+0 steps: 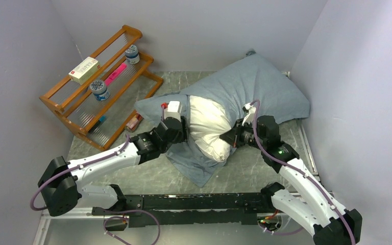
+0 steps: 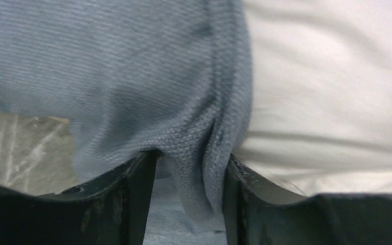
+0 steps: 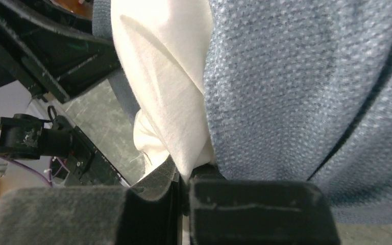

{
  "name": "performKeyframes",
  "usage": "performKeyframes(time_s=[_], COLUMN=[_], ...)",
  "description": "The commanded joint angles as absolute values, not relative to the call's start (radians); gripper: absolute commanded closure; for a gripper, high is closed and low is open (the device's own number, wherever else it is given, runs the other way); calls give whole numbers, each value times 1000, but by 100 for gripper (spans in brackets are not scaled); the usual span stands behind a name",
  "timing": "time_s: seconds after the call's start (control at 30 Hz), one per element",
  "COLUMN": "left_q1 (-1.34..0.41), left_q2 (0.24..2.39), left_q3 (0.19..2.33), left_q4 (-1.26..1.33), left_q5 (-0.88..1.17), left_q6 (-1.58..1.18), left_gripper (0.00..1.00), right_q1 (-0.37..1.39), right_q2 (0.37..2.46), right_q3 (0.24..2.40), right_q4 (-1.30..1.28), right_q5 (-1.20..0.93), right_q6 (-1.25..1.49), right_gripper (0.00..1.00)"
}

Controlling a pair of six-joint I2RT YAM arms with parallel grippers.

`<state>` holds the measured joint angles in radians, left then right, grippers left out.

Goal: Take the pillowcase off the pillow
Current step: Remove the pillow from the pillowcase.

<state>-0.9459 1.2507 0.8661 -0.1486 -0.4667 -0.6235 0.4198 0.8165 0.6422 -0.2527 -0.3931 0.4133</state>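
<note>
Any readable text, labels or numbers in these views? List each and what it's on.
Nothing reads clearly in any view.
Red print on the box on the wooden rack: too small to read.
Blue label on the upper jar: blurred.
Blue label on the lower jar: blurred.
Wrist views: no text.

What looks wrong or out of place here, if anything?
Only the bedding looks odd: the white pillow bulges partly out of the blue-grey pillowcase, which lies crumpled on the table. The right fingers pinch the pillow, the left fingers the pillowcase. Nothing looks torn or spilled.
</note>
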Motion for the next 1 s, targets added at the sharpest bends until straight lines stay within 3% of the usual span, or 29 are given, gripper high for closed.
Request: performKeyframes(time_s=[0.0,0.17,0.27,0.47,0.7,0.8,0.97], left_q1=[-858,-785,-756,-711,-712,-712,-713], left_q2=[1247,1274,1279,1301,1298,1282,1271], left_q3=[893,911,937,961,821,752,687], left_q4=[-171,-217,-250,-274,-82,-11,70], left_q5=[-486,-405,-373,-258,-116,-94,-90], left_q6=[-587,-566,-527,-448,-565,-593,-597], left_gripper=[54,83,95,95,95,95,95], right_q1=[402,403,402,402,404,412,499], right_q2=[764,733,720,749,794,807,822], right_q3=[688,712,724,747,761,787,846], right_q4=[-287,-355,-392,-451,-413,-413,-363], right_q5=[-204,-133,-90,-76,-168,-168,-119], right_q6=[364,360,359,334,293,262,204], right_gripper=[100,100,100,100,100,94,73])
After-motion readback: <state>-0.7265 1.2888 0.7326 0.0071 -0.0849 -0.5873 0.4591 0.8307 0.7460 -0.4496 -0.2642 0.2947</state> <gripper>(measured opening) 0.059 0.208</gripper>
